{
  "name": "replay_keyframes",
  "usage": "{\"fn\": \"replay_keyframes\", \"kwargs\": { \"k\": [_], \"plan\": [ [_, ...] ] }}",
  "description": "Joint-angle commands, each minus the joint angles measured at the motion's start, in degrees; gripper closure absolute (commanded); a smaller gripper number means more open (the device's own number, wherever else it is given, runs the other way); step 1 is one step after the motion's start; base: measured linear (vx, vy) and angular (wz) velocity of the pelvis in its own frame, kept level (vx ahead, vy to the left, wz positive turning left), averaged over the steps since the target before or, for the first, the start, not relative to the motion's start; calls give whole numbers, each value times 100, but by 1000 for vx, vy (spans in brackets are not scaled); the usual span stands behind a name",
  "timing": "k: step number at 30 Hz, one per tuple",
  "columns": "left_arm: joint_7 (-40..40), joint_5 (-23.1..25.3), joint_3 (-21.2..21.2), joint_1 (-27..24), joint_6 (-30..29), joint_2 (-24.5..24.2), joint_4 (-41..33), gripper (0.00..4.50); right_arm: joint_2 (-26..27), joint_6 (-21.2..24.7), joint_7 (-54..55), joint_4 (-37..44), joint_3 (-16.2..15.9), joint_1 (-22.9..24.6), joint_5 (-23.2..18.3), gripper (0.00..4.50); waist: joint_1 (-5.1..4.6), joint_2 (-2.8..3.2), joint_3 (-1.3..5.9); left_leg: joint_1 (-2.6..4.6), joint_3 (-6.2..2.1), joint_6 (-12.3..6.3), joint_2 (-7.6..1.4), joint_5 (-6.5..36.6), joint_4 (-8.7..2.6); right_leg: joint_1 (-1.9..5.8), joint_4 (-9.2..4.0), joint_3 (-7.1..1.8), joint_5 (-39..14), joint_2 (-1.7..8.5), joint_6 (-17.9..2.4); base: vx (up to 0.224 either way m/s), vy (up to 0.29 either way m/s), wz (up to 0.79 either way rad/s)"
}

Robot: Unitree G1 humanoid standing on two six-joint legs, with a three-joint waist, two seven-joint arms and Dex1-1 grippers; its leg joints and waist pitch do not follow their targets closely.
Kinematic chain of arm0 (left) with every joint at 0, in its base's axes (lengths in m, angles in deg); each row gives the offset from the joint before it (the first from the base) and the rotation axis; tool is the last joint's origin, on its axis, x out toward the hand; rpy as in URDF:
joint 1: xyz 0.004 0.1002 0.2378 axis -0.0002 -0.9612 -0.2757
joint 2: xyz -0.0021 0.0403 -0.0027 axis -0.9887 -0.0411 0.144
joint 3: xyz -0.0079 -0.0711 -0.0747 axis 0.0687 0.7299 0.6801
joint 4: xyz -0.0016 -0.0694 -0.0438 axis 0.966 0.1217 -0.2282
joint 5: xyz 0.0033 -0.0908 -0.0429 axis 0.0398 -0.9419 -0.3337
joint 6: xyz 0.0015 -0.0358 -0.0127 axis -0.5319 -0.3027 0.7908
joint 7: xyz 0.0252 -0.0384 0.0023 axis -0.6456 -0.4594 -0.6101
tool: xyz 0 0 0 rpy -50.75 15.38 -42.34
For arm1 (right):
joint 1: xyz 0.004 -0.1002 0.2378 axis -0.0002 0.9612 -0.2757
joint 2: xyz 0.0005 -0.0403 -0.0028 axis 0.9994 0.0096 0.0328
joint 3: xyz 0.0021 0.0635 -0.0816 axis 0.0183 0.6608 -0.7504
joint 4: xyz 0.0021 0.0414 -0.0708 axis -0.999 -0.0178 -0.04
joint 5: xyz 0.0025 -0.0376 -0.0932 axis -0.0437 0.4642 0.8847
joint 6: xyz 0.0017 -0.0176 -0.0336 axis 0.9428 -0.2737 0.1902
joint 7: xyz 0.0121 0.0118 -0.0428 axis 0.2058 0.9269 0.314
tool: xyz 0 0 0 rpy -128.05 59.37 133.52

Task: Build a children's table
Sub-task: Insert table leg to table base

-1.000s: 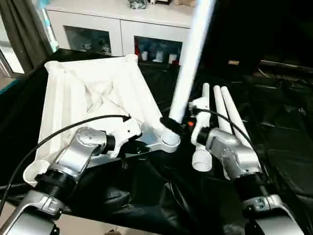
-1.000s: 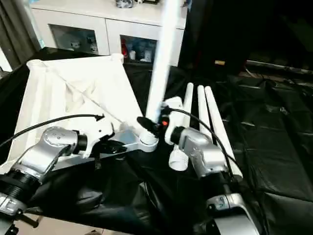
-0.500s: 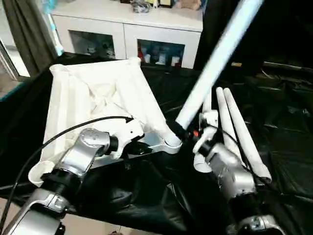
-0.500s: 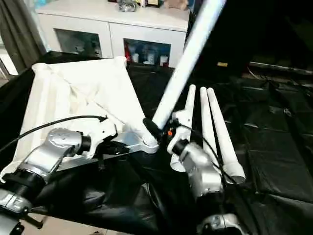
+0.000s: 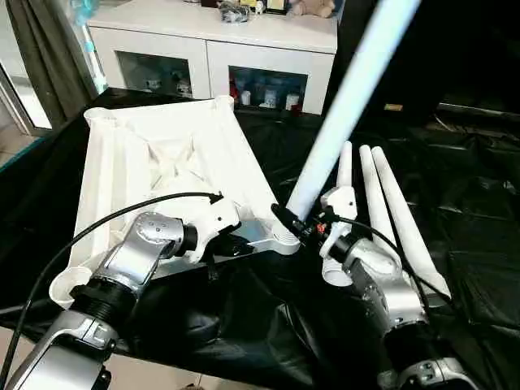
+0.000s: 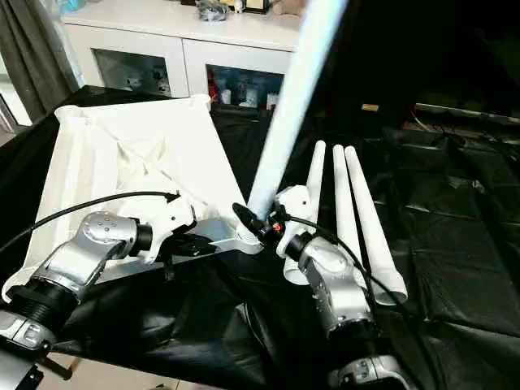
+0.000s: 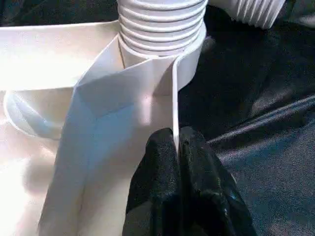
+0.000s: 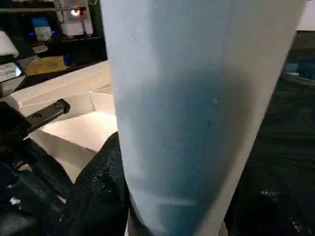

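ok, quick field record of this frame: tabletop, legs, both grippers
tabletop: white tabletop underside up on black sheeting
left gripper: left gripper shut on tabletop's thin edge wall beside near corner socket
right gripper: right gripper shut on raised leg, threaded end at that socket, tilted
spare legs: three spare legs lying side by side on sheeting
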State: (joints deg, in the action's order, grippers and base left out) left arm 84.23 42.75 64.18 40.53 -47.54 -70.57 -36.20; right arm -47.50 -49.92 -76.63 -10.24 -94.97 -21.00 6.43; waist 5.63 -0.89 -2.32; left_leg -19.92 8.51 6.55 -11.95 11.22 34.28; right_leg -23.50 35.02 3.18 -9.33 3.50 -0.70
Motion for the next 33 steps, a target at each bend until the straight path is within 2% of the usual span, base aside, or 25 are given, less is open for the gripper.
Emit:
{"fn": "replay_keyframes", "kwargs": {
  "k": [1, 3, 5, 9, 11, 12, 13, 14, 15, 16, 18, 20, 21, 25, 33],
  "plan": [
    [74, -26, 30, 118, 145, 31, -80, 450, -112, 431, -253, -424, -231, 90, 179, 259, -28, 22, 270, -9, 21, -69, -72, 1829, -523, 238, -528, -224, -2638, 394, -742, 0, 0, 0],
    [107, -32, 25, 112, 151, 22, -90, 450, -132, 467, -300, -459, -233, 52, 177, 259, -35, 27, 268, -12, 25, -74, -73, 1807, -524, 235, -532, -228, -2604, 395, -757, 0, 0, 0],
    [193, -33, -6, 95, 173, -2, -121, 450, -186, 545, -441, -586, -231, -56, 162, 259, -51, -7, 264, -14, 24, -81, -74, 1818, -528, 234, -527, -223, -2680, 402, -745, 0, 0, 0],
    [524, -26, -155, 4, 255, -122, -283, 450, -410, 671, -1100, -896, -428, -292, 262, 259, -68, -17, 263, -20, 26, -115, -80, 1797, -527, 234, -542, -223, -2723, 405, -736, 0, 0, 0],
    [591, -17, -192, -15, 257, -150, -340, 450, -478, 657, -1282, -971, -515, -338, 329, 259, -64, -27, 272, -23, 24, -111, -94, 1752, -533, 236, -525, -230, -2596, 411, -775, 0, 0, 0],
    [662, -19, -222, -33, 256, -182, -399, 450, -541, 675, -1471, -1010, -605, -363, 378, 259, -64, -57, 279, -26, 28, -121, -99, 1696, -532, 240, -504, -232, -2434, 408, -833, 0, 0, 0],
    [662, -19, -222, -33, 256, -182, -399, 450, -541, 675, -1471, -1010, -605, -363, 378, 259, -55, -37, 287, -17, 33, -121, -104, 1641, -530, 238, -486, -236, -2251, 403, -899, 0, 0, 0],
    [768, -10, -265, -49, 255, -238, -475, 450, -632, 702, -1731, -1070, -739, -395, 464, 259, -49, -34, 290, -5, 44, -123, -105, 1605, -526, 229, -483, -241, -2126, 397, -931, 0, 0, 0],
    [855, 11, -305, -57, 272, -291, -533, 450, -711, 696, -1940, -1138, -859, -426, 556, 259, -53, -52, 298, -19, 45, -131, -106, 1546, -532, 261, -450, -239, -1834, 386, -1028, 0, 0, 0],
    [855, 11, -305, -57, 272, -291, -533, 450, -711, 696, -1940, -1138, -859, -426, 556, 259, -50, -50, 301, -14, 50, -130, -106, 1533, -530, 257, -447, -240, -1777, 386, -1045, 0, 0, 0],
    [1024, 34, -378, -82, 311, -376, -643, 450, -807, 627, -2190, -1391, -995, -546, 717, 259, -50, -90, 312, -13, 57, -131, -99, 1484, -526, 271, -437, -239, -1691, 389, -1070, 0, 0, 0],
    [1024, 34, -378, -82, 311, -376, -643, 450, -807, 627, -2190, -1391, -995, -546, 717, 259, -53, -84, 313, -10, 52, -119, -105, 1465, -536, 278, -431, -234, -1637, 390, -1093, 0, 0, 0],
    [1104, 33, -407, -105, 313, -415, -737, 450, -833, 578, -2302, -1562, -1023, -647, 754, 259, -53, -114, 315, 1, 53, -106, -107, 1510, -538, 281, -433, -233, -1679, 396, -1090, 0, 0, 0],
    [1188, 11, -447, -135, 320, -462, -876, 450, -859, 531, -2469, -1671, -1066, -726, 749, 259, -52, -131, 302, 20, 47, -82, -108, 1652, -556, 286, -462, -232, -1979, 403, -1010, 0, 0, 0],
    [1298, -26, -501, -181, 372, -519, -971, 450, -860, 275, -2674, -1680, -1088, -628, 746, 259, -46, -131, 309, 42, 50, -81, -110, 1557, -577, 301, -445, -233, -1733, 383, -1070, 0, 0, 0]
  ]
}}
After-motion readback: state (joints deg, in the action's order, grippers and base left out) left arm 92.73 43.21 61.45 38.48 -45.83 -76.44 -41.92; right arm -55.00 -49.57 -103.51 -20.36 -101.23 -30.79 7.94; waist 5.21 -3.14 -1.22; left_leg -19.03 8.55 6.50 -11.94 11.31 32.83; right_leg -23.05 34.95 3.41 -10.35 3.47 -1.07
